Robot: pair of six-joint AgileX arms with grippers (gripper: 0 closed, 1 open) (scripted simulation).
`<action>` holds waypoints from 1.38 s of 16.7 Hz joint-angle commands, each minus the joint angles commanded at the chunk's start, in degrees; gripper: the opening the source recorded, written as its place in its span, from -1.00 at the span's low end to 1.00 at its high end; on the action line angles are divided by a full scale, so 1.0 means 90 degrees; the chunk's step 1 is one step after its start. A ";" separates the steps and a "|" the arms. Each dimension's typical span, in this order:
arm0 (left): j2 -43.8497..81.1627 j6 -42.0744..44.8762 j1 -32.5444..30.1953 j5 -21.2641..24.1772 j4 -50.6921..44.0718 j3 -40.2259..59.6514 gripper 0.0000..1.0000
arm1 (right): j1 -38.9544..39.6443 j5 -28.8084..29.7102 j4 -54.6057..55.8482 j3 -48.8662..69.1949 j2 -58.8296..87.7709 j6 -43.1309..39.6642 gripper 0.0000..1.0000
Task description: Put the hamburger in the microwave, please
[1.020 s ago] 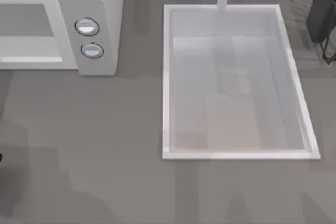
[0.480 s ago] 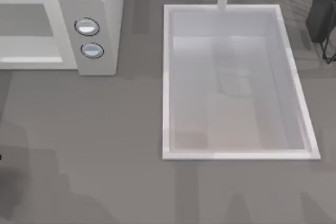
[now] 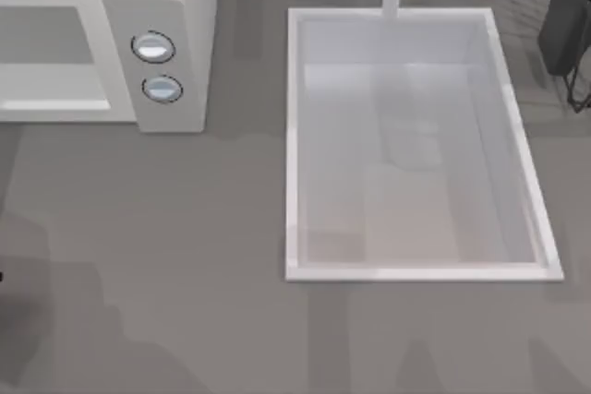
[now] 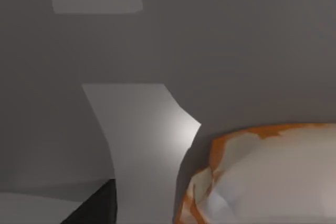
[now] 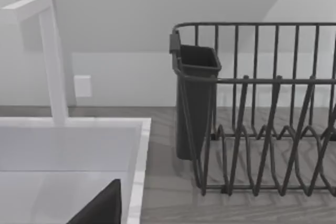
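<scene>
Nothing is shifting on the grey bench (image 3: 185, 228) over the last second; the white boxy microwave (image 3: 166, 6) is sitting upper left, cavity open. The tan-orange round hamburger (image 4: 273, 177) is lying close beneath the left wrist camera, not yet inside, and I cannot tell either pincer's state.

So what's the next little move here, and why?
Probably carry the hamburger a little further toward the microwave. The left wrist view has the bun very close to the camera, which suggests the left arm already has it, and the microwave's grey cavity on the table's left looks open.
</scene>
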 joint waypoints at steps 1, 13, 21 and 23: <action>0.0000 0.0000 0.0000 0.0000 0.0000 0.0000 -0.66 | 0.0000 0.0000 0.0000 0.0000 0.0000 0.0000 1.00; -0.0443 0.0021 0.0014 0.0110 -0.0468 0.0229 -1.00 | 0.0000 0.0000 0.0000 0.0000 0.0000 0.0000 1.00; -0.1158 0.0012 0.0007 0.0108 -0.2545 0.1476 -1.00 | 0.0000 0.0000 0.0000 0.0000 0.0000 0.0000 1.00; -0.1373 -0.0002 -0.0002 0.0109 -0.3017 0.1775 -1.00 | 0.0000 0.0000 0.0000 0.0000 0.0000 0.0000 1.00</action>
